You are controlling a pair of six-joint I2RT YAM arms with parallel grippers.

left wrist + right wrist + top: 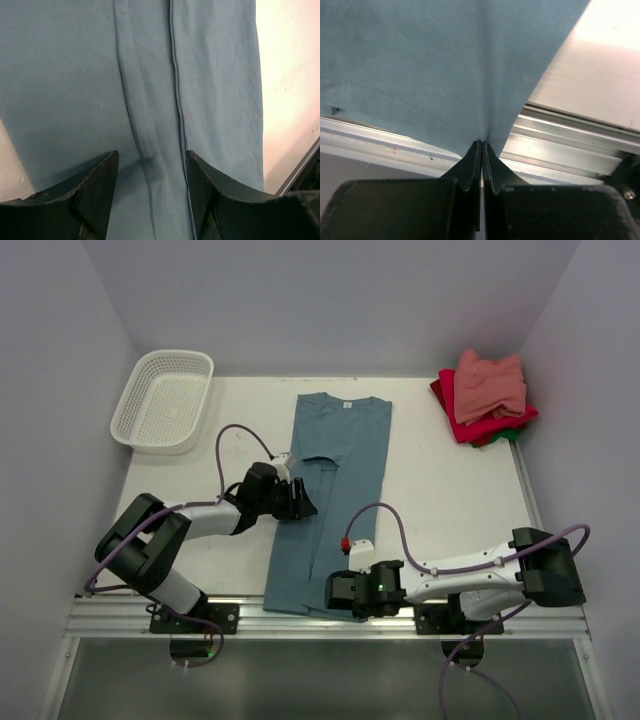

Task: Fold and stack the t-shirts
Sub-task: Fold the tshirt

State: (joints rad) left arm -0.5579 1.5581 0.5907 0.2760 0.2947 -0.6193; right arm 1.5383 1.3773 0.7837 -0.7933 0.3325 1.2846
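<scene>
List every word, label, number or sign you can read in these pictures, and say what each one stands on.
No text here can be read.
The white neck label on the teal-blue t-shirt: too small to read.
The white basket and the stack of folded t-shirts: no writing visible.

The teal-blue t-shirt [345,440] lies flat down the middle of the table [440,490], collar far, folded lengthwise into a narrow strip. At the far right, 3 folded tees are stacked: the salmon-pink t-shirt [488,385] on the red t-shirt [450,412], with the green t-shirt [512,434] barely showing beneath.
</scene>
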